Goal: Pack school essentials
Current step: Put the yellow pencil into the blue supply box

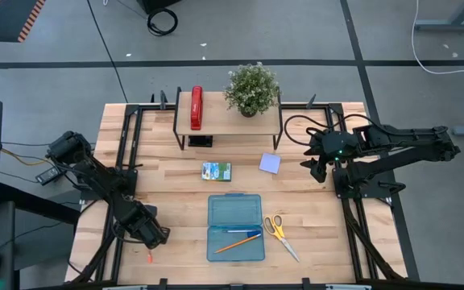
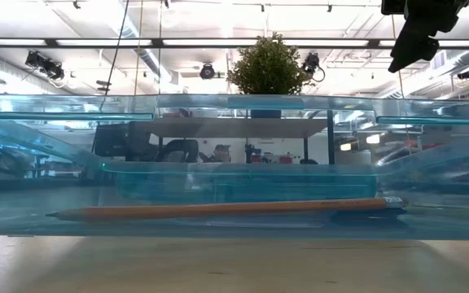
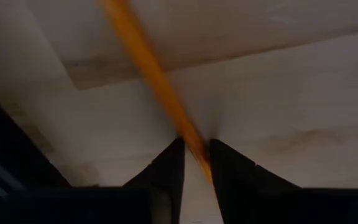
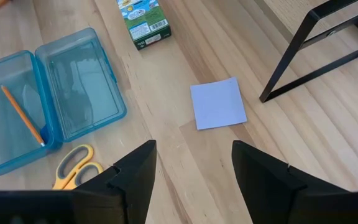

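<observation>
Orange pencil (image 3: 151, 74) at the table's 7 o'clock sits between the left gripper (image 3: 196, 155) fingers; the right gripper (image 4: 193, 163), at 3 o'clock, gapes empty.

Pale wood table (image 1: 312, 242) w/ black frame. Translucent blue case (image 1: 235, 227), open, orange pencil (image 1: 237, 242) inside. 2nd orange pencil (image 3: 151, 74) lies on the wood. Yellow-handled scissors (image 1: 275, 227), silver blades. Green-blue printed packet (image 1: 216, 171), white text & barcode. Lavender sticky-note pad (image 1: 270, 163), plain. Red stapler (image 1: 196, 107). Green plant (image 1: 252, 87), dark pot. Both arms black.
</observation>
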### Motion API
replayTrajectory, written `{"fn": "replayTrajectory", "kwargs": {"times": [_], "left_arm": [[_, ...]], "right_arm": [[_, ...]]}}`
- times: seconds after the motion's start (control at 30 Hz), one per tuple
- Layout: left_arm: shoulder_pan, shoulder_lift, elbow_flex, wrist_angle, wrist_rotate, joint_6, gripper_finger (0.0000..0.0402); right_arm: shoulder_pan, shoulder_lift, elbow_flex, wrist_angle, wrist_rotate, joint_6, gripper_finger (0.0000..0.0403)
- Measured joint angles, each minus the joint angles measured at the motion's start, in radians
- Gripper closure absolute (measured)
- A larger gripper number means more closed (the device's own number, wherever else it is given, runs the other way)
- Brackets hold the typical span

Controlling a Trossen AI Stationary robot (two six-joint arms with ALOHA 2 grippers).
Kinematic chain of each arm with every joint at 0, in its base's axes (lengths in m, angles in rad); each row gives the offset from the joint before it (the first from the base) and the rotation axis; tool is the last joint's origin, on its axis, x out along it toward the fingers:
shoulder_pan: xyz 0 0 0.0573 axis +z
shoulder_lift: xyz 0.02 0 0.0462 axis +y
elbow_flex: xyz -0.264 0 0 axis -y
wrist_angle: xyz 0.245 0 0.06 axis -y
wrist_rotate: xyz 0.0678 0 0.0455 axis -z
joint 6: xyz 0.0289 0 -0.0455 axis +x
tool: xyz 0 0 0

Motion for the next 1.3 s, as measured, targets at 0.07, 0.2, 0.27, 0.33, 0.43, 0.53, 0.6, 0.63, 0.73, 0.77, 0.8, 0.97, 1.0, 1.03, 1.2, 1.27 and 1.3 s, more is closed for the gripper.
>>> {"fn": "replayTrajectory", "kwargs": {"times": [0.07,0.2,0.27,0.33,0.43,0.53,0.6,0.63,0.73,0.77,0.8,0.97,1.0,1.03,1.2,1.27,1.3], "left_arm": [[0.0,0.0,0.0,-0.002,-0.003,0.013,0.0345],[0.001,0.0,0.0,-0.006,-0.007,0.015,0.0379],[0.001,0.0,0.001,-0.008,-0.008,0.016,0.0388],[0.001,0.001,0.011,-0.015,-0.018,0.017,0.039],[0.0,0.004,0.036,-0.027,-0.041,0.02,0.0384],[0.001,0.006,0.062,-0.039,-0.093,0.026,0.0381],[0.002,0.006,0.089,-0.04,-0.109,0.026,0.0385],[0.002,0.006,0.106,-0.044,-0.113,0.027,0.0387],[0.008,0.006,0.15,-0.084,-0.135,0.041,0.0389],[0.014,0.006,0.169,-0.099,-0.142,0.048,0.0388],[0.021,0.006,0.19,-0.118,-0.153,0.062,0.0386],[0.078,0.005,0.305,-0.236,-0.233,0.196,0.0386],[0.093,0.005,0.329,-0.249,-0.258,0.237,0.0388],[0.111,0.004,0.352,-0.258,-0.287,0.283,0.0389],[0.206,0.003,0.449,-0.209,-0.433,0.638,0.0382],[0.253,0.003,0.475,-0.172,-0.454,0.805,0.038],[0.279,0.003,0.484,-0.152,-0.455,0.884,0.038]], "right_arm": [[0.0,0.0,0.0,0.0,0.0,0.0,0.0186],[0.0,0.0,0.0,0.0,0.0,0.0,0.0186],[0.0,0.0,0.0,0.0,0.0,0.0,0.0186],[0.0,0.0,0.0,0.0,0.0,-0.002,0.0186],[0.0,0.0,0.0,0.0,0.0,-0.005,0.0186],[0.0,0.0,0.0,0.0,0.0,-0.011,0.0186],[0.0,0.0,0.0,0.0,0.0,-0.02,0.0186],[0.0,0.0,0.0,0.0,0.0,-0.023,0.0186],[0.0,0.0,0.0,0.0,0.0,-0.029,0.0186],[0.0,0.0,0.0,0.0,0.0,-0.031,0.0186],[0.0,0.0,0.0,0.0,0.0,-0.034,0.0186],[0.0,0.0,0.0,0.0,0.0,-0.05,0.0186],[0.0,0.0,0.0,0.0,0.001,-0.052,0.0186],[0.0,0.0,0.0,0.0,0.0,-0.054,0.0186],[0.0,0.0,0.0,0.0,0.001,-0.055,0.0186],[0.0,0.0,0.0,0.0,0.0,-0.047,0.0186],[0.0,0.0,0.0,-0.001,0.0,-0.039,0.0186]]}}
